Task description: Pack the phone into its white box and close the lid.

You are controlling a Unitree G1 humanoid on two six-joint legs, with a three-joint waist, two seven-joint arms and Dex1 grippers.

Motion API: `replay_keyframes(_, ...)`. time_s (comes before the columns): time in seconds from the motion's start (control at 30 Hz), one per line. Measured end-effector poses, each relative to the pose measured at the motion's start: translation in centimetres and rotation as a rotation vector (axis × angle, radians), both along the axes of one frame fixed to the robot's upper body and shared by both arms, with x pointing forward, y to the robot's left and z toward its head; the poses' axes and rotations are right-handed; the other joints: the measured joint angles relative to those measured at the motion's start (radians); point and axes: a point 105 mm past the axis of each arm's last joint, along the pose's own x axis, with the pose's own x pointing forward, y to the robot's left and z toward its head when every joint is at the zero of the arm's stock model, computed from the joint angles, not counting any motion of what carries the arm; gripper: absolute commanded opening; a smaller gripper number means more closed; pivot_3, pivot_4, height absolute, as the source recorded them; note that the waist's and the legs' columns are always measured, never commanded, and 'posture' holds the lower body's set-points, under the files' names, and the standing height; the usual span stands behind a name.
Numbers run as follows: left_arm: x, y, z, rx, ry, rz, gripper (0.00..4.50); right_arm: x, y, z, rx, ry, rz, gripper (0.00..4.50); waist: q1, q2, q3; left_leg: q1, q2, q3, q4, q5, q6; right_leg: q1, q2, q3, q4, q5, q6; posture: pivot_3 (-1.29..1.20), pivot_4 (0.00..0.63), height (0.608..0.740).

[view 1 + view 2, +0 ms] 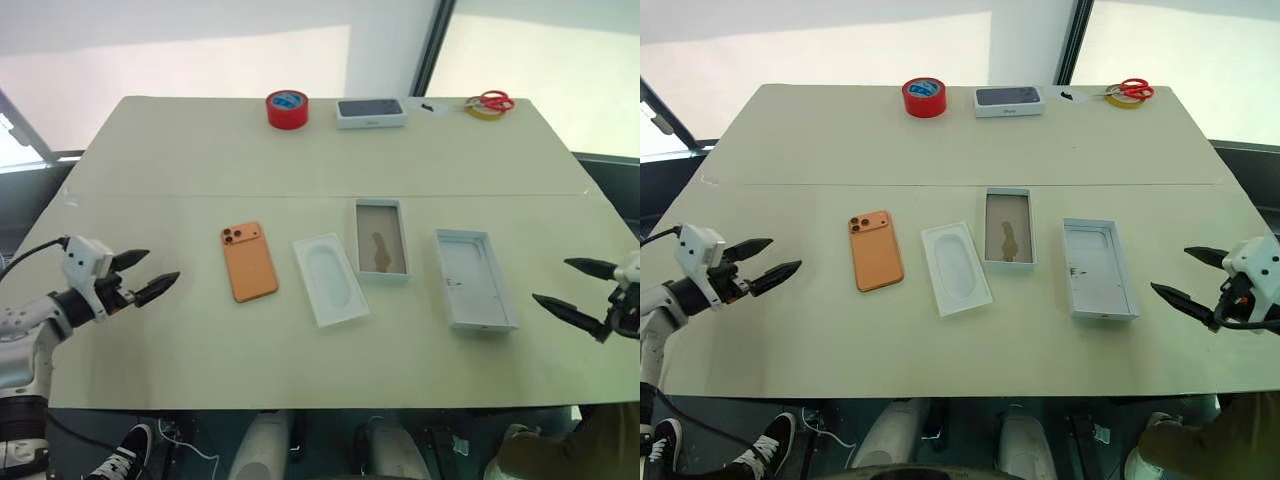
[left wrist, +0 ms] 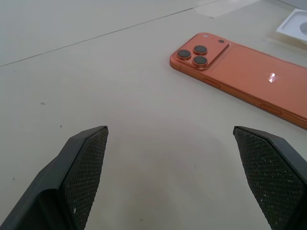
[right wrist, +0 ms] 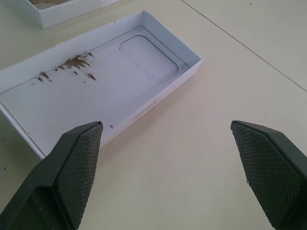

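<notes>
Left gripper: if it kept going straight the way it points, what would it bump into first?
Probably the flat orange smartphone. The open left gripper points across bare beige table toward it, with nothing between. In the wrist view the phone sits a bit off to one side, so it might only clip its edge.

A pale table [image 1: 200, 160] runs across the scene, with a seam line crossing it from side to side. Along its far edge stand a red roll of tape [image 1: 287, 108], a white box printed with a dark phone picture [image 1: 371, 112] and red-handled scissors [image 1: 490, 101] resting on a yellowish roll. Nearer the middle lies a thin white moulded insert [image 1: 330, 279] with an oval recess, slightly tilted. A person's black-and-white sneaker [image 1: 122, 461] shows below the table's near edge
</notes>
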Motion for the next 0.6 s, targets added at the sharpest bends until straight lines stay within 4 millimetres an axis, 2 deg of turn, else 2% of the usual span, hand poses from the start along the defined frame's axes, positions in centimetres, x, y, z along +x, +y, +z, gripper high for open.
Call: replay_keyframes(0.6,0.79,-0.71,0.96,0.041,-0.046,-0.005,4.39,0.61,0.89,-0.48,0.011,-0.011,0.004,4.47,-0.001,0.0,0.0,0.0,0.0,0.0,0.0,0.0,0.0,0.0,0.0,0.0,0.0,0.0,0.0,0.0,0.15,0.735)
